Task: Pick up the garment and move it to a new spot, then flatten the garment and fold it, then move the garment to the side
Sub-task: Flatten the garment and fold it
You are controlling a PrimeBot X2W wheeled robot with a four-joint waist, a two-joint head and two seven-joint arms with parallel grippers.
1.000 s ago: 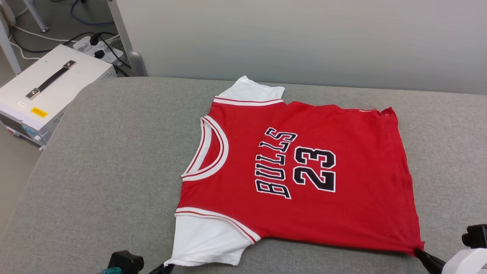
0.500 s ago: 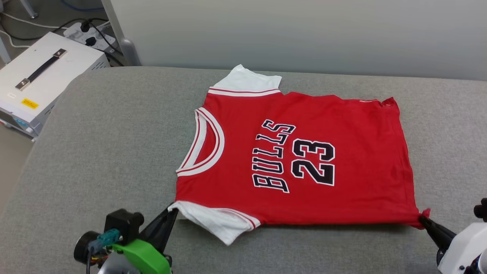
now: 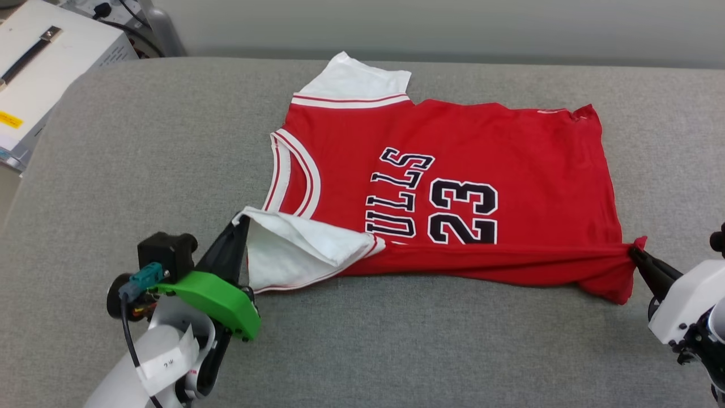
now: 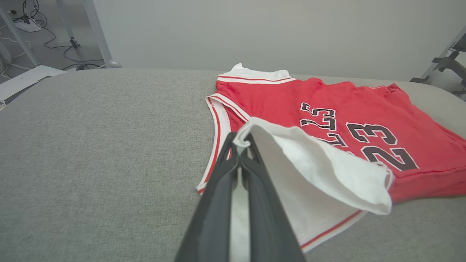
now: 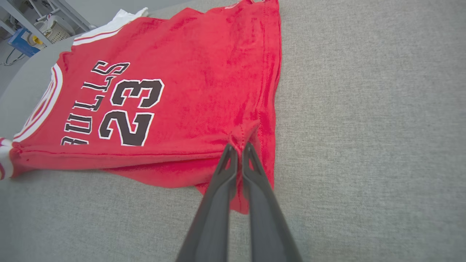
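the jersey (image 3: pixel 453 170) lies front up on the back right part of the bench (image 3: pixel 141 170), neck toward the bench's left end, hem toward its right end. most of it is spread flat and smooth, so the moving and flattening look done. the fold seems only just started: the near long edge is raised off the bench and rolled a little toward the lettering, hiding the bottom of "bulls". carrying that edge across, any further folds and the move to the side look left to do.

the left gripper (image 3: pixel 241 222) is clamped on the cuff of the near sleeve (image 3: pixel 294 249), which is lifted and turned over on itself. the right gripper (image 3: pixel 635 255) is pinched tight on the near hem corner (image 3: pixel 620 283), a loose flap hanging below its tips. the far sleeve (image 3: pixel 357 79) lies flat by the back edge.

the cloth is a soft, limp knit, red in the body and white in the sleeves, with red-and-white striped bands at the neck and armholes. its near edge is drawn into a fairly straight ridge between the two grips. the letters are black, outlined in white. the bench is covered in matte grey woven fabric, with rounded corners. the fingers are long, dark and tapering. a green bracket (image 3: pixel 212 300) sits behind the left pair. a white case (image 3: pixel 39 51) with a black handle stands beyond the back left corner.
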